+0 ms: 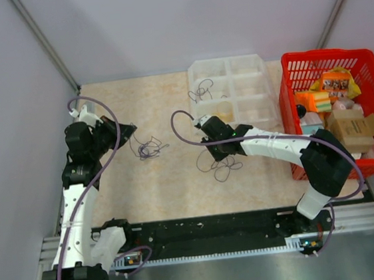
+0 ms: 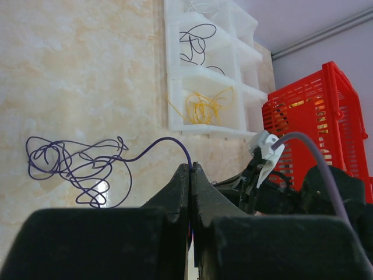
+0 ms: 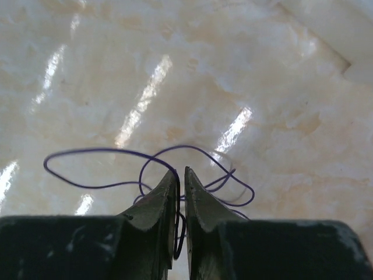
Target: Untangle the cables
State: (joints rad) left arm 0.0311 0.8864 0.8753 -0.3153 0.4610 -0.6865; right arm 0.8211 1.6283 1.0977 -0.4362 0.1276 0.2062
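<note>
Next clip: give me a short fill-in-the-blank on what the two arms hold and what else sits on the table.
1. The left gripper has its fingers shut on a thin ____ cable.
2. One compartment of the white tray holds a bundle of ____ wires.
3. The basket beside the tray is ____.
4. The right gripper is ____ on a second cable.

Missing words: purple; yellow; red; shut
</note>
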